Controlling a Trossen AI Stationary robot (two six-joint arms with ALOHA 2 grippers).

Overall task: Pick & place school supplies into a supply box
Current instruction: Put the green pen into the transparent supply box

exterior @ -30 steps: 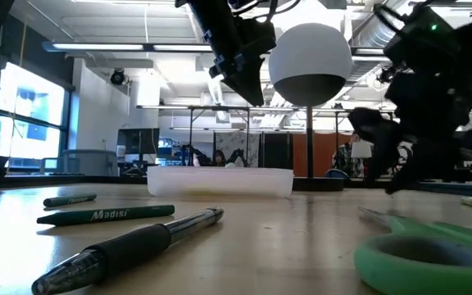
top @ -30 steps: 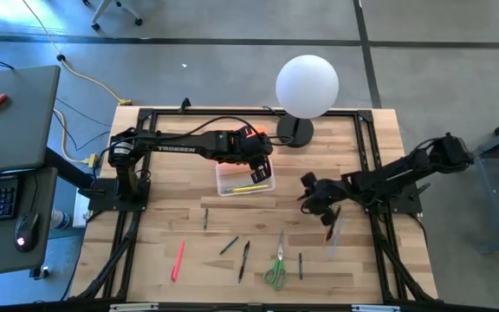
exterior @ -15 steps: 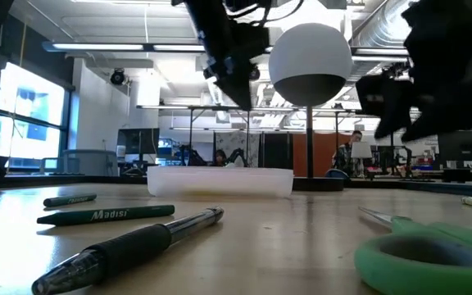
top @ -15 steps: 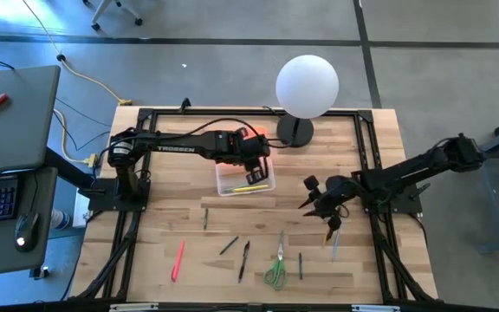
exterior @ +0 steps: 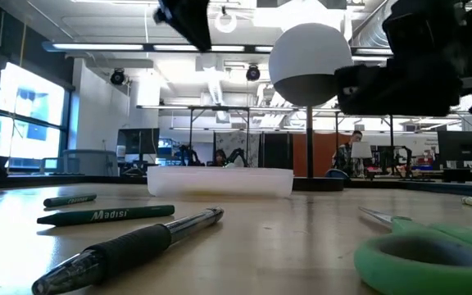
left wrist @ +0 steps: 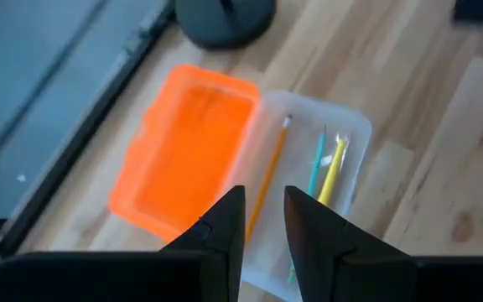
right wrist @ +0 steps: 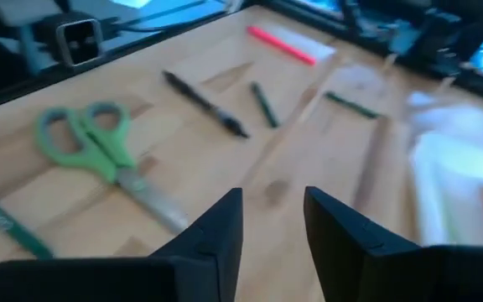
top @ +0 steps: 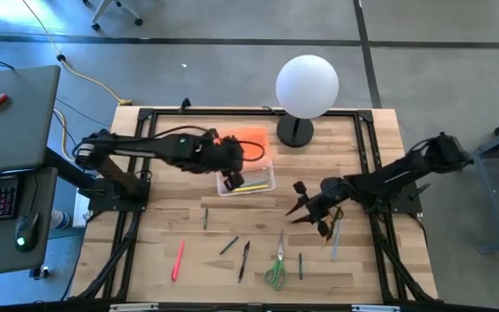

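Wooden planks made up the tabletop [top: 171,227], seen from above inside a black frame. Near its far edge stood the supply box [top: 248,180], its orange lid [top: 248,139] folded back towards that edge, and a few supplies already lay inside. The left gripper [top: 230,178] hung over the box with nothing in it. Most of the work was still left: a pink-red marker [top: 178,259], the green scissors [top: 275,270] and several pens lay loose along the near edge. The right gripper [top: 308,212] hovered between the box and the scissors, jaws apart and empty. A white globe lamp [top: 307,85] stood at the far edge, just beside the box; I judged it could hinder an arm reaching there.

From table height, a black pen [exterior: 129,244] and two green pencils [exterior: 105,215] lay close to the near edge, with one scissor handle [exterior: 428,260] beside them, and the box [exterior: 220,181] further back.

At the left wrist, the dark fingers [left wrist: 225,225] stood slightly apart and released above the box [left wrist: 309,180], where a yellow, an orange and a teal stick lay.

At the right wrist, the parted fingers [right wrist: 216,231] faced the scissors [right wrist: 103,155], a black pen [right wrist: 204,102] and the marker [right wrist: 279,44].
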